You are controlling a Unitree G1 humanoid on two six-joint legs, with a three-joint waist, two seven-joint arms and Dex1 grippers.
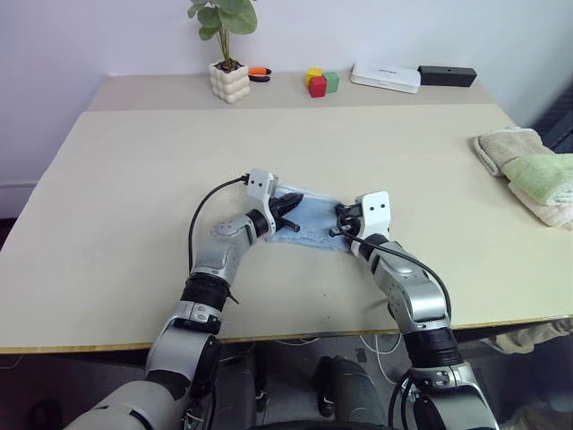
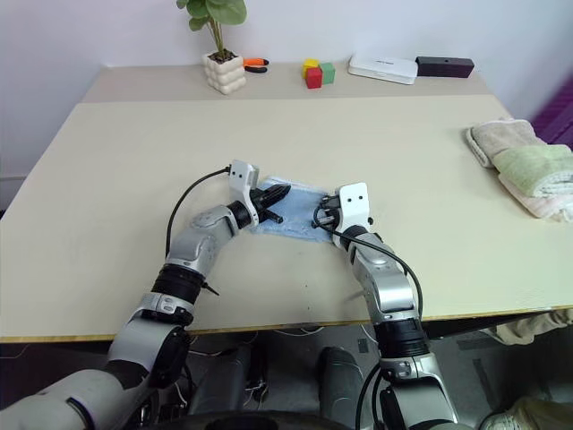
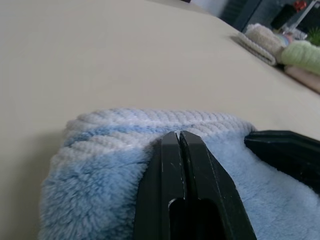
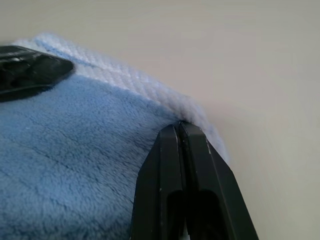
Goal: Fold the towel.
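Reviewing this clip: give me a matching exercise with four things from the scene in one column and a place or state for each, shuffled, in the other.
Things:
1. towel
2. left gripper
3. potted plant
4. folded towels

Places or states:
A. stacked at the table's right edge
B. at the back of the table, beside an orange tool
C. jaws shut, tips over the pale hem
D. light blue, lying between both grippers

Pairs: 1-D, 2-C, 3-B, 4-A

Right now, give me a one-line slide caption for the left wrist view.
Left gripper, fingers shut, resting on the light blue towel near its pale hem.
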